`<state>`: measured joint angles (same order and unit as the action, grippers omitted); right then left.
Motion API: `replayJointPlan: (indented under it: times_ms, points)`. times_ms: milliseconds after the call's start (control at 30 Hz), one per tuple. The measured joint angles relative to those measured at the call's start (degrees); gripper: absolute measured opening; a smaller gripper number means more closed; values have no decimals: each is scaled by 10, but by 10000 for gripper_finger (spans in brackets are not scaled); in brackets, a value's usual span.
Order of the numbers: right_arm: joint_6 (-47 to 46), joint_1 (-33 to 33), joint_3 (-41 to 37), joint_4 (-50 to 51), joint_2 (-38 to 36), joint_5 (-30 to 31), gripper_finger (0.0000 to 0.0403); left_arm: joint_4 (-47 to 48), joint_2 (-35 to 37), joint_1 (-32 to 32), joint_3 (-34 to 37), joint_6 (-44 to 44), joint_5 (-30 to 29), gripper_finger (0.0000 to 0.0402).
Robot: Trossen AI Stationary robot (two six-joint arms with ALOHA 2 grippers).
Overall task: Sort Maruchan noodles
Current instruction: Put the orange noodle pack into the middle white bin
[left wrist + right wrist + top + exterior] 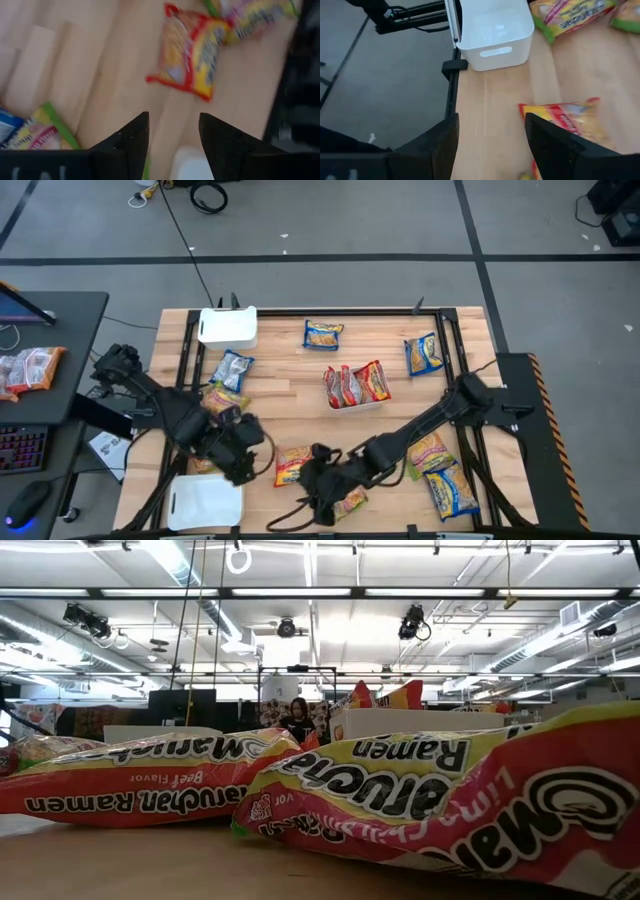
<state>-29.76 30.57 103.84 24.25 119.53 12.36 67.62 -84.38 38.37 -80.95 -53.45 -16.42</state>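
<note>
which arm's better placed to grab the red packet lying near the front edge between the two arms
Probably the right. Its open pincer has the red packet just beside one finger. The left pincer, also open, is farther from the packet.

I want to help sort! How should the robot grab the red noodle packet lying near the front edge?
Probably straight from above, pinching across the narrow width of the red packet: it lies flat and alone on the table, and the open right gripper is closest.
</note>
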Motion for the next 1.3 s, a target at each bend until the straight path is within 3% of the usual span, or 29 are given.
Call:
replayJointPlan:
  times_ms: [133, 333, 800, 1067, 1300]
  points:
    - [-57, 9, 40, 2, 51, -5, 231, 1, 0, 41, 0, -6, -9, 176]
    - [-214, 13, 79, 56, 108, -21, 231, 32, 0, 67, 0, -14, -61, 176]
    - [-560, -5, 73, 129, 126, 6, 231, 17, 0, -4, 0, 140, -80, 176]
    - [-600, -29, 73, 204, 126, 15, 231, -12, 0, -27, 0, 185, -78, 176]
    - [-514, -62, 73, 260, 126, 17, 231, -9, 0, -29, 0, 197, -78, 176]
